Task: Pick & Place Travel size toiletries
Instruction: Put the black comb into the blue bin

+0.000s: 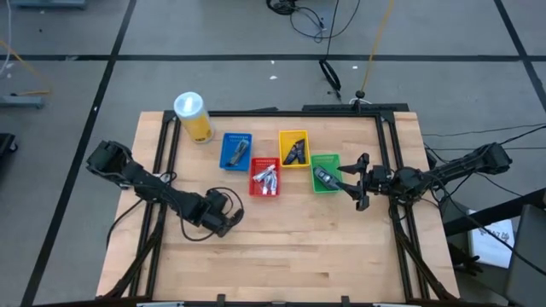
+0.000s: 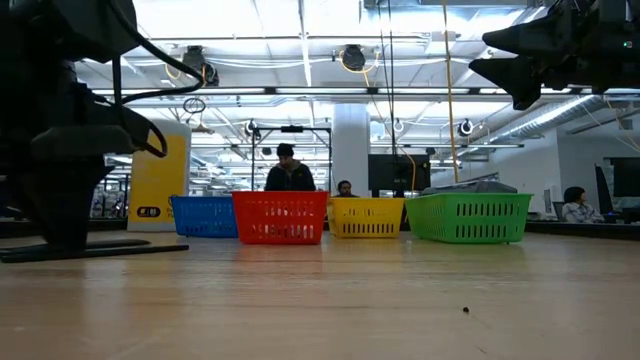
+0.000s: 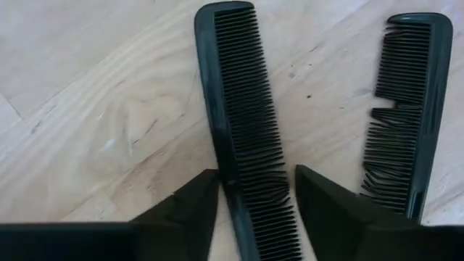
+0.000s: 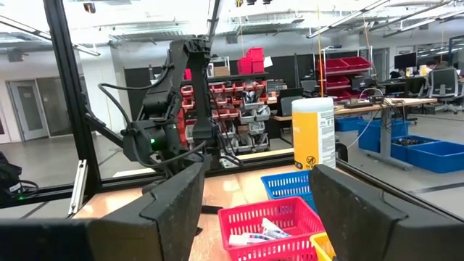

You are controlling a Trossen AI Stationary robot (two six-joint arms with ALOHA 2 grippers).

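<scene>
Black plastic combs lie on the pale wooden desk (image 1: 299, 256) under the left gripper (image 3: 257, 199): one comb (image 3: 246, 123) runs between its spread fingers without being pinched, and a second comb (image 3: 406, 109), with bent and missing teeth, lies just beside it, apart from the fingers. From above, that gripper sits low over the desk's left-front part, well apart from the baskets. Four small baskets stand in a loose row: the blue basket (image 1: 236, 150) holds a dark piece, the red basket (image 1: 264, 176) holds silvery-white mini tubes (image 1: 267, 180), the yellow basket (image 1: 293, 147) holds dark pieces, and the green basket (image 1: 325, 171) holds what looks like a dark packet, though it is too small to be sure. The right gripper (image 1: 357, 181) hovers at the green basket's edge with fingers spread, holding nothing. A yellow canister (image 1: 194, 116) with a white lid stands beyond the blue basket; its label shows dark print and a round mark that cannot be read.
</scene>
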